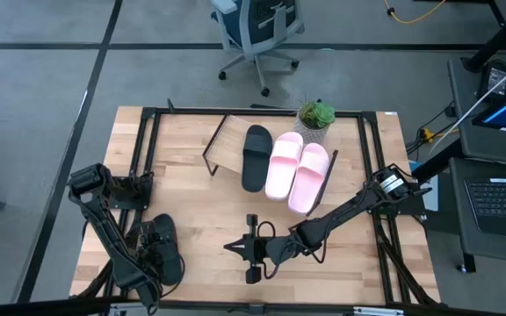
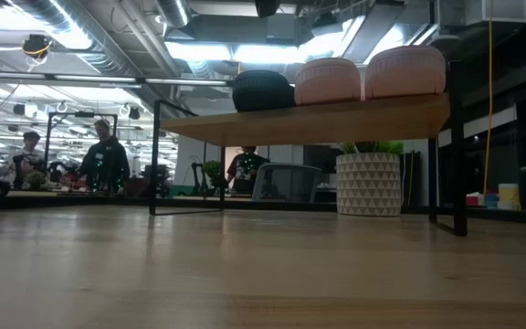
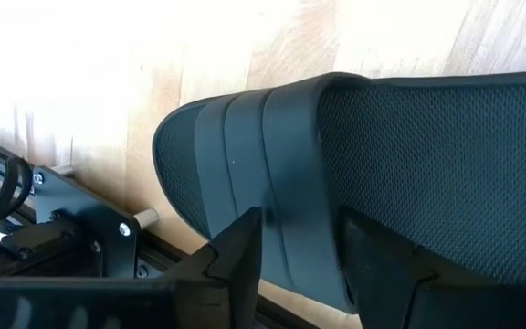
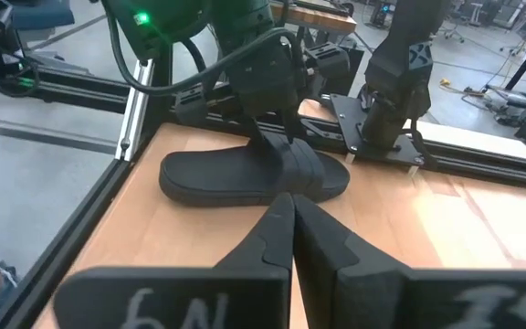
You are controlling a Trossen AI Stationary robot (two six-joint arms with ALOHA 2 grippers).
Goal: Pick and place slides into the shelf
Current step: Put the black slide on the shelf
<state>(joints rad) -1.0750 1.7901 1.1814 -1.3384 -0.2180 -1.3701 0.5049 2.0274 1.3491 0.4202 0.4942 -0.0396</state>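
Note:
One matte black slide [image 1: 170, 263] [image 4: 217, 178] lies flat on its sole near the table's near-left corner. My left gripper [image 1: 160, 244] [image 3: 299, 247] comes down on its wide strap [image 4: 313, 172]. The shelf [image 1: 227, 140] [image 2: 336, 119] stands at the table's far middle. On its board rest the other black slide [image 1: 255, 156] [image 2: 263, 91] and two pale pink slides [image 1: 284, 164] [image 1: 311, 175] [image 2: 329, 80] [image 2: 405, 71], side by side. My right gripper [image 1: 231, 248] [image 4: 292, 219] is shut, raised over the near middle of the table, pointing toward the left arm. My left gripper is closing on the black slide's strap at its smooth ribbed edge band [image 3: 286, 183] between the two fingers [image 3: 240, 251], coming from above and pointing down. The slide still lies flat with its sole on the table.
A potted plant [image 1: 316, 116] [image 2: 368, 183] stands behind the shelf's far right. Black frame rails [image 1: 139, 158] run along the table's edges. Bare wood lies between the shelf and the grippers [image 1: 209, 206]. People and an office chair [image 1: 257, 31] are beyond the far edge.

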